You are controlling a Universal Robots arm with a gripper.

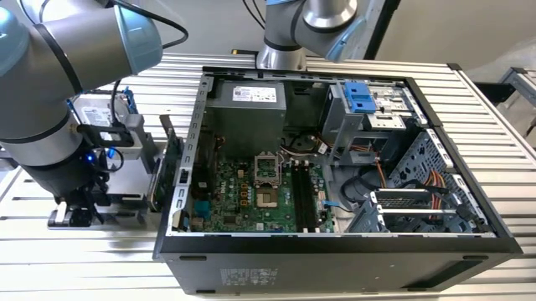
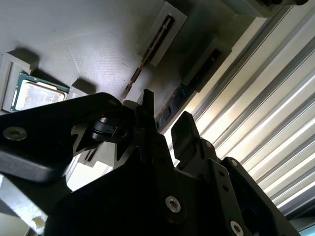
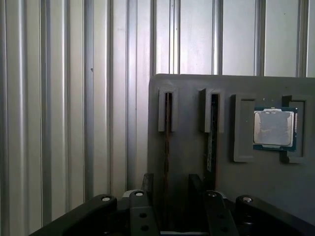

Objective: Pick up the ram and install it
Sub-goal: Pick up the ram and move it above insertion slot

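The ram (image 3: pixel 168 123) stands edge-on in a slot of a grey holder (image 3: pixel 266 182); it is the thin greyish stick farthest from the processor chip (image 3: pixel 274 128). A second, darker stick (image 3: pixel 213 132) sits in the slot beside it. My gripper (image 3: pixel 171 189) hovers open just over the holder, one finger on each side of the ram's line and the ram between them, not yet gripped. The second wrist view shows the ram (image 2: pixel 147 54), the darker stick (image 2: pixel 189 83) and the gripper (image 2: pixel 166 110). In the exterior view the gripper (image 1: pixel 80 216) hangs low at the exterior view's left, outside the computer case.
The open computer case (image 1: pixel 335 244) lies on the ribbed metal table (image 1: pixel 494 125), with its motherboard (image 1: pixel 251 188) and long memory slots (image 1: pixel 303 194) exposed. A green expansion card (image 1: pixel 159 169) and a hard drive (image 1: pixel 96 113) stand between arm and case.
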